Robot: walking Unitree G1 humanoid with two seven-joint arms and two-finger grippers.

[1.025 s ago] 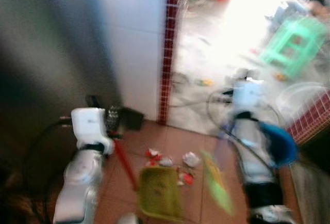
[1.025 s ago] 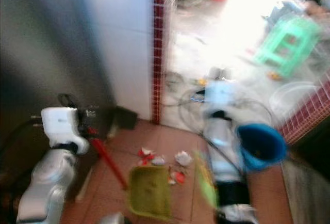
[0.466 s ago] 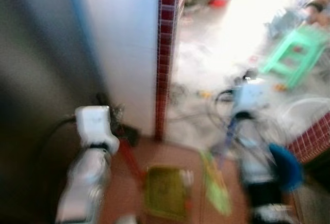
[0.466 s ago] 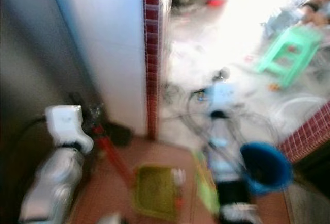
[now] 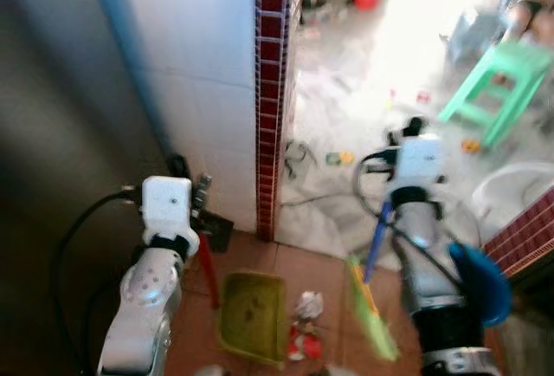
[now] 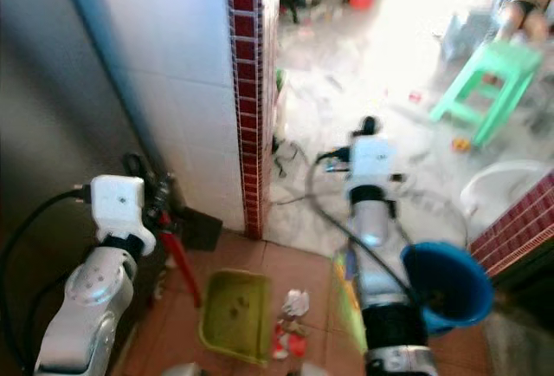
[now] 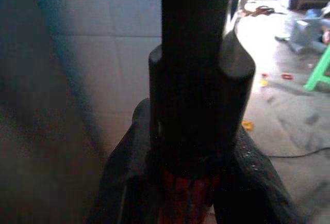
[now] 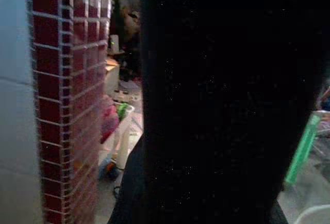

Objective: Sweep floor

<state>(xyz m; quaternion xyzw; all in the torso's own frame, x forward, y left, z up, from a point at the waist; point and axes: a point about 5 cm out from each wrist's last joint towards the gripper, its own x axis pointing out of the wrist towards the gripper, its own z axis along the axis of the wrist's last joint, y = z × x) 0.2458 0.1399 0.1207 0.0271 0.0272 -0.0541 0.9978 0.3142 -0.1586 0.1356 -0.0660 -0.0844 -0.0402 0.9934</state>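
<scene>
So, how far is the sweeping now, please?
Early to midway. The left end effector holds the red handle of the green dustpan, which is held just above the floor tiles. The right arm has the broom beside it. The scraps lie at the pan's edge, not inside. More litter waits on the grey floor beyond.

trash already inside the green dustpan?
No: the crumpled white and red litter lies on the tiles beside the yellow-green plastic dustpan, whose tray looks empty.
</scene>
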